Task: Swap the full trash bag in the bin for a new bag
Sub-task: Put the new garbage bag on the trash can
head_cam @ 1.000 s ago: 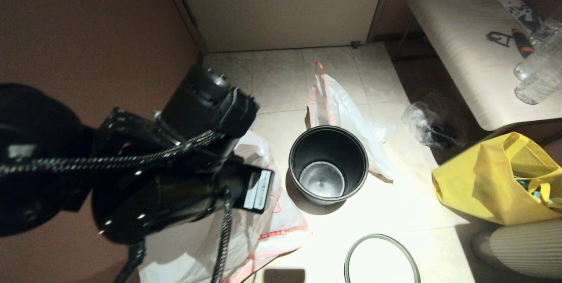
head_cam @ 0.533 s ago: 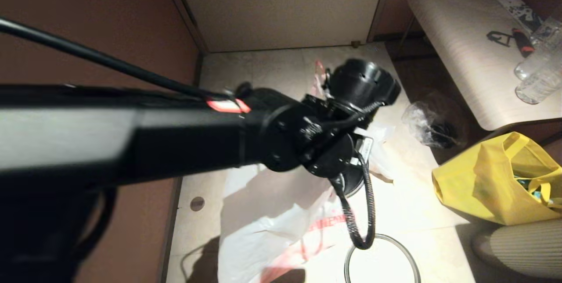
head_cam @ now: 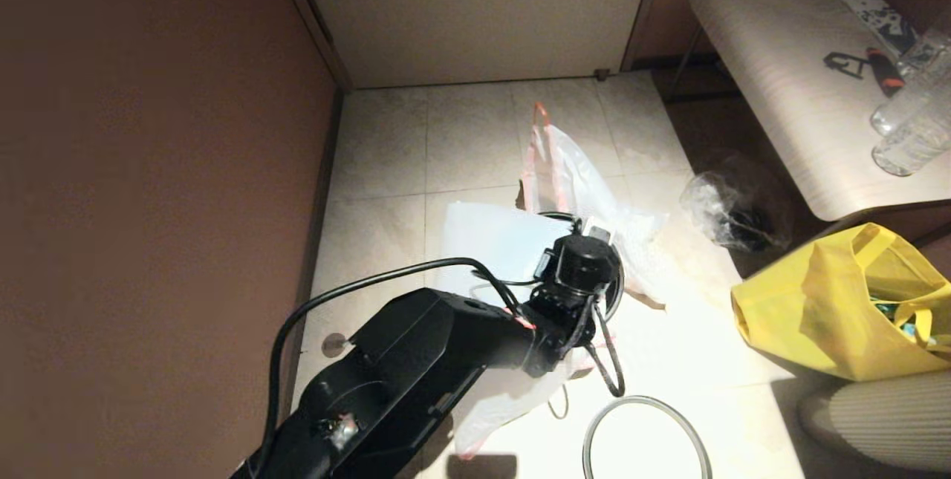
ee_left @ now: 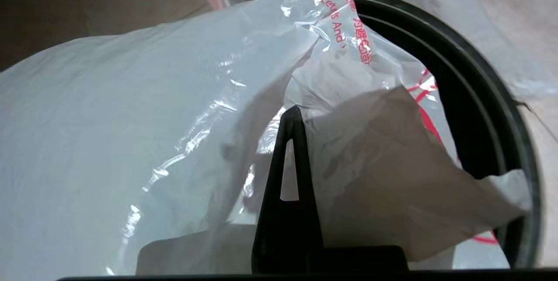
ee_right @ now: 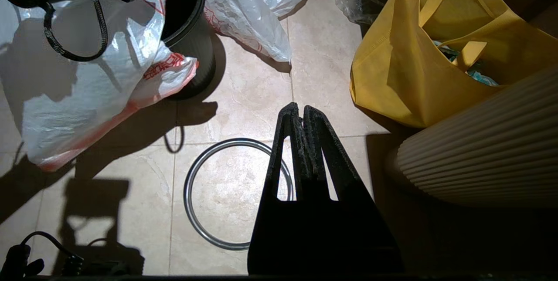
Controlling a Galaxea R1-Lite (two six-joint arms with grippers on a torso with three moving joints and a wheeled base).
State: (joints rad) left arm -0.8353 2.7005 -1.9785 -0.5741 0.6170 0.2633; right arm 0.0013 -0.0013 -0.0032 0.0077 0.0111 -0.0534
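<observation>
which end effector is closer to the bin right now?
Left. The left end effector is shut on the new bag right at the bin mouth. The right end effector is parked, shut, apart from the bin, above the grey hoop on the floor.

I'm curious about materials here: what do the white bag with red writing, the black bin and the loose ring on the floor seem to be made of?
The new bag: thin glossy plastic film, crinkled, light shining through. The bin: probably rigid moulded plastic, smooth black ribbed wall. The grey hoop: thin and stiff with a slight sheen, metal or plastic; I cannot tell which.
</observation>
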